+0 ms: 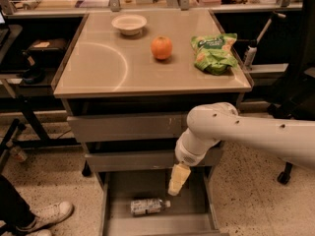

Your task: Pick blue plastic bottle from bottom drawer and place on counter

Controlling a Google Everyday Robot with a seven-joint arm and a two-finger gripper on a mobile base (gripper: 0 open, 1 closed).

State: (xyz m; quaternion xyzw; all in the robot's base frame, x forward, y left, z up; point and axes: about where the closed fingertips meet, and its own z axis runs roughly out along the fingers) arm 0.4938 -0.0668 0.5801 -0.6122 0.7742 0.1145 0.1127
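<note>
The blue plastic bottle (149, 206) lies on its side on the floor of the open bottom drawer (192, 219), cap toward the right. My gripper (177, 181) hangs from the white arm over the drawer, just above and to the right of the bottle, not touching it. The counter (103, 68) is the glossy beige top of the grey cabinet above.
On the counter stand a white bowl (129, 24), an orange (161, 47) and a green snack bag (214, 52). Two shut drawer fronts (123, 128) sit above the open drawer. A person's shoe (47, 215) is at lower left. A black chair (295, 82) is at right.
</note>
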